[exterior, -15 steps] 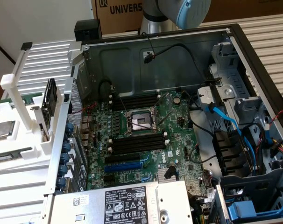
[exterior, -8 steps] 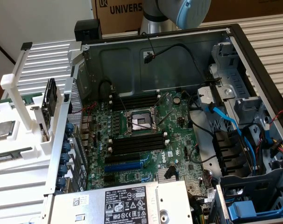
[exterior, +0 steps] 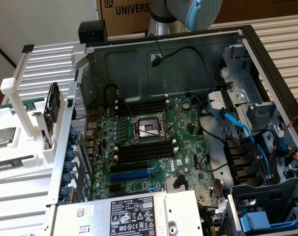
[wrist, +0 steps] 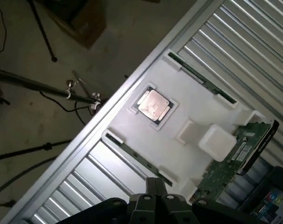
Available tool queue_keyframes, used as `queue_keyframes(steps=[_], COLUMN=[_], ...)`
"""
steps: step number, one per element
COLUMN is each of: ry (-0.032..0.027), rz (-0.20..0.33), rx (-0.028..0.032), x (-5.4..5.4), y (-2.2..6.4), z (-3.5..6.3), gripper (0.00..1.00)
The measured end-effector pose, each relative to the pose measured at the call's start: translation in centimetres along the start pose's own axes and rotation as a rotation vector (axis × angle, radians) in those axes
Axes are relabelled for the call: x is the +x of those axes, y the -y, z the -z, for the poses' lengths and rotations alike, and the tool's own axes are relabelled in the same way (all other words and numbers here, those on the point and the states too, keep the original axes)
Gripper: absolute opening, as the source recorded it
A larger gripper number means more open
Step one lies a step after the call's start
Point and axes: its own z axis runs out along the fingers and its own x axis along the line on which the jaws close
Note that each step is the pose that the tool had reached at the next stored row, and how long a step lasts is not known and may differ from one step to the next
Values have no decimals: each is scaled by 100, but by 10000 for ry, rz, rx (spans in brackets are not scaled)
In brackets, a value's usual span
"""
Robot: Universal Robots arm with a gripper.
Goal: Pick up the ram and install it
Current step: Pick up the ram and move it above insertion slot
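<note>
A white holder [wrist: 179, 116] rests on the ribbed metal table and carries a silver processor chip [wrist: 153, 105]. Two thin dark green ram sticks stand edge-on in its grooves, one ram [wrist: 204, 84] along the far rim and another [wrist: 134, 157] along the rim closer to my gripper. My gripper [wrist: 155, 181] hangs above the holder near that closer stick, fingers together with nothing between them. In the exterior view the holder [exterior: 21, 147] sits to the left of the open computer case, with a ram stick [exterior: 11, 164] lying low in it. The motherboard's empty black slots [exterior: 145, 150] flank the processor socket [exterior: 148, 129].
A green card with a metal bracket [wrist: 237, 156] stands upright at the holder's end, also seen as the card [exterior: 51, 110] beside the case wall. A blue slot [exterior: 134, 174], the power supply [exterior: 134, 216], cables and drive bays [exterior: 257, 123] crowd the case. Tripod legs [wrist: 34, 84] stand on the floor.
</note>
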Motion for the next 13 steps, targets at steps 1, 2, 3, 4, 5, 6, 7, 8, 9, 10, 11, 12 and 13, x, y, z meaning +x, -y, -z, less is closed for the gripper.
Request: queue_keyframes(steps=[1, 2, 3, 4, 5, 6, 7, 8, 9, 10, 11, 12, 13], ry=[9, 17, 27, 38, 51, 63, 75, 88, 101, 129, 143, 156, 171], rz=[175, 361, 541, 716, 895, 1092, 1272, 1452, 1627, 2005, 2189, 2359, 2544], rx=[14, 30, 46, 63, 81, 100, 118, 137, 156, 198, 218, 237, 258], x=[0, 0, 0, 0, 0, 0, 0, 0, 0, 0, 0, 0, 0], y=[0, 0, 0, 0, 0, 0, 0, 0, 0, 0, 0, 0, 0], z=[-1, -1, -1, -1, -1, -2, -2, -2, -2, -2, -2, -3, -3], gripper=[10, 10, 10, 10, 10, 10, 10, 10, 10, 10, 10, 10, 10])
